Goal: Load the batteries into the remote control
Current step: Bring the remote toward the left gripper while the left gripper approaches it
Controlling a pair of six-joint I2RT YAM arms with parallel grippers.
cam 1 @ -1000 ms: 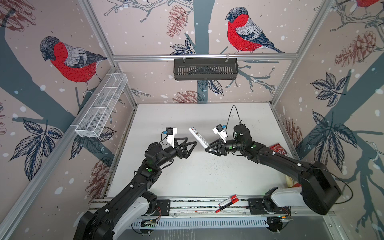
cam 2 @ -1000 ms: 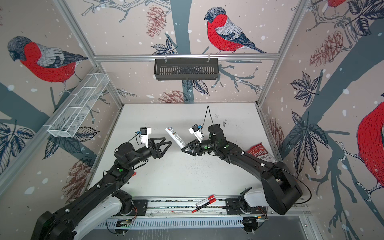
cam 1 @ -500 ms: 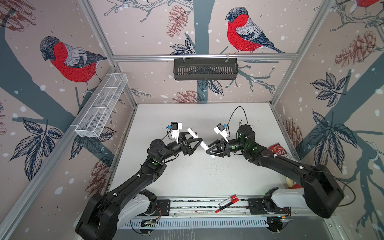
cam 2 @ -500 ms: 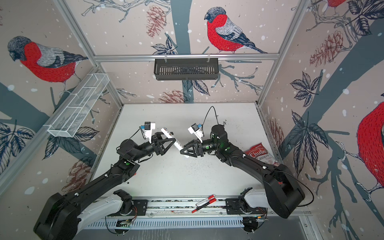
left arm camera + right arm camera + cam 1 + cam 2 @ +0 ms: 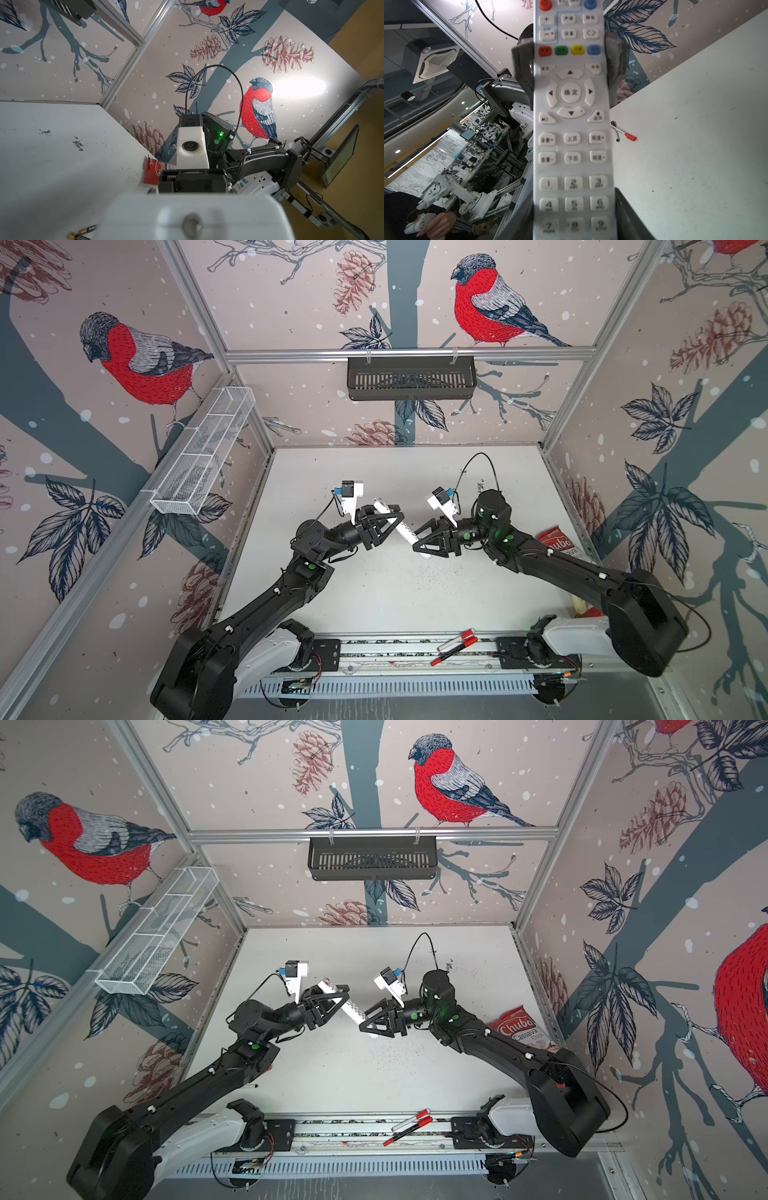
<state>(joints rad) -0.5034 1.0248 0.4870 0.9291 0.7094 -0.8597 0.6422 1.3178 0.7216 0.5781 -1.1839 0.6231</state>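
Aloft: long slim white plastic remote control (image 5: 572,124), rounded rubbery buttons.
Pinched edgewise between grey felt pads (image 5: 522,68) of left gripper (image 5: 390,526) and closed jaws of right gripper (image 5: 422,536).

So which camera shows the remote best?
The right wrist view: the remote fills it, buttons facing the camera, labels readable. Both top views show only a small white bar; the left wrist view shows just its blurred white end.
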